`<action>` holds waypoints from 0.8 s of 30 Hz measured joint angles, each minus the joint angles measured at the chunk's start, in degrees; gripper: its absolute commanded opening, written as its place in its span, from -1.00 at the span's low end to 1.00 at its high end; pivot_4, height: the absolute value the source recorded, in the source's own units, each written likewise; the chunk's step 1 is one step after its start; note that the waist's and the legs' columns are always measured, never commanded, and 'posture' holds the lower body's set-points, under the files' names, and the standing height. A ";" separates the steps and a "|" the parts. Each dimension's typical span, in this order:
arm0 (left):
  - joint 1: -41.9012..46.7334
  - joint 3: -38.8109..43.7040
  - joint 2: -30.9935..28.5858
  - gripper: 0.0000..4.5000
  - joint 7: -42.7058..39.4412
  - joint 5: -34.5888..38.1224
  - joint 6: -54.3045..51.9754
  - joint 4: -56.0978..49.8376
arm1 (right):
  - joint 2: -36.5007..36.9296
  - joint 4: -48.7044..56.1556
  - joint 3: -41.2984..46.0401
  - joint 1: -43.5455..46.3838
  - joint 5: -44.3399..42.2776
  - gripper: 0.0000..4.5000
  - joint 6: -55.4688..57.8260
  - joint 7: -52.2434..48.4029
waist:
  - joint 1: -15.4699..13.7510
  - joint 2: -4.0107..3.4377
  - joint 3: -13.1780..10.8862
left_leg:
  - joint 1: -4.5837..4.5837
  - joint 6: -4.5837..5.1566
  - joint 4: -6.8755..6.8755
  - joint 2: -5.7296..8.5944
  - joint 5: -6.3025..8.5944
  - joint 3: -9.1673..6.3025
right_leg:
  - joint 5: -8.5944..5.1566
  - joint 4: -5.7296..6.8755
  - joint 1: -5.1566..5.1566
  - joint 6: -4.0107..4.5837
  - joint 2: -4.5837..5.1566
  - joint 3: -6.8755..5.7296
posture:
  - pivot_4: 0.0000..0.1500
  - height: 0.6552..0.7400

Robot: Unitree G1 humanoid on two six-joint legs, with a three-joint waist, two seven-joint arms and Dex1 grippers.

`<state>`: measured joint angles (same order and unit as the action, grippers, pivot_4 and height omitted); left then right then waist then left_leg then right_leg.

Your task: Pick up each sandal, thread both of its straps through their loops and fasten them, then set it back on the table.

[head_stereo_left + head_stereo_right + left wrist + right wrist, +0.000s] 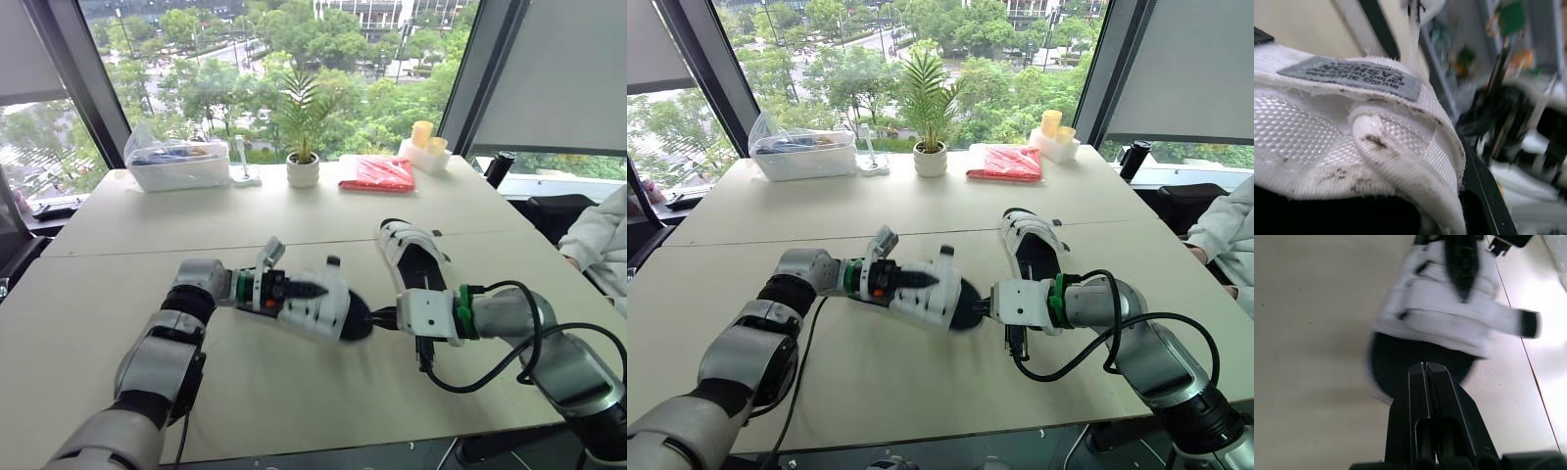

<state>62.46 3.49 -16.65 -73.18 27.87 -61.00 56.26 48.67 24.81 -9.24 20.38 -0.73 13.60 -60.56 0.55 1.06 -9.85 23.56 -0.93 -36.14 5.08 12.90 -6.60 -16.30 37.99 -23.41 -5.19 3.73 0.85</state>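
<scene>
Currently held sandal (328, 308): a white webbing shoe on a black sole, at the centre of the head view, tilted and apparently lifted just off the counter (294, 215).
Left end effector (294, 290): comes in from the left of the frame and is clamped on the white upper, one black finger lying across the webbing.
Right end effector (384, 318): comes in from the right. Its fingers (1420, 377) are pressed together with no gap, their tips at the rim of the sole (1396, 357). Whether they pinch anything cannot be told.
Loose strap (332, 266): stands up from the upper with a dark tip and looks not yet fastened.
Second sandal (416, 259): lies flat on the counter, right of centre, just beyond the right end effector.
Webbing: the left wrist view shows coarse woven tape, a little soiled, folded over itself beside a grey woven label (1352, 73). It should be soft, limp and easy to crease.
Weight: probably light, so one end effector can carry it.
Stiffness: the sole looks firm enough to brace against, but the straps will flop and twist.
Grip: the weave should not slip, though a thin strap end can slide out of a shallow pinch.
Where to take hold: the upper or sole rim to steady it, and the strap near its dark tip for threading.
</scene>
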 measured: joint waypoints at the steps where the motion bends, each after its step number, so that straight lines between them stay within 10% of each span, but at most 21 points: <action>1: 1.32 4.68 1.08 -0.99 5.58 1.71 1.57 1.20 | -0.14 0.01 -0.03 0.00 -0.01 -1.00 0.13 0.15 | -0.05 0.01 -0.01 | 0.00 0.00 -0.01 0.00 0.00 0.00 | 0.01 0.00 0.00 -0.02 0.02 0.00 | 1.00 1.00; 9: 6.15 31.90 13.33 -0.99 52.21 10.50 40.91 7.98 | -2.27 0.01 -1.73 0.80 0.00 -1.00 1.24 1.24 | -0.07 0.06 -0.04 | 0.00 -0.35 0.00 0.00 -0.19 0.16 | 0.07 -0.01 -0.04 -0.12 0.05 0.08 | 1.00 1.00; 20: 9.23 42.01 16.74 -0.99 68.69 15.23 69.02 15.30 | -3.33 0.02 -3.81 2.05 0.00 -1.00 3.42 1.66 | -1.28 0.31 -0.18 | 0.00 -0.33 -0.04 0.04 -0.18 0.25 | 0.12 -0.02 -0.02 -0.20 0.02 0.09 | 1.00 1.00; 24: 9.22 42.53 16.72 -0.19 68.70 15.33 70.73 16.71 | -3.37 0.05 -3.97 2.05 0.00 -1.00 3.70 1.71 | -1.37 0.34 -0.19 | 0.00 -0.31 -0.06 0.06 -0.17 0.25 | 0.14 -0.02 0.00 -0.23 0.01 0.06 | 1.00 1.00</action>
<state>71.68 46.02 0.07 -4.48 43.20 9.73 72.97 45.30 24.86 -13.21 22.43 -0.73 17.30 -58.85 -0.82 1.39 -10.05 23.56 -1.24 -36.20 5.14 12.73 -6.35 -16.16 37.97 -23.41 -5.42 3.75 0.92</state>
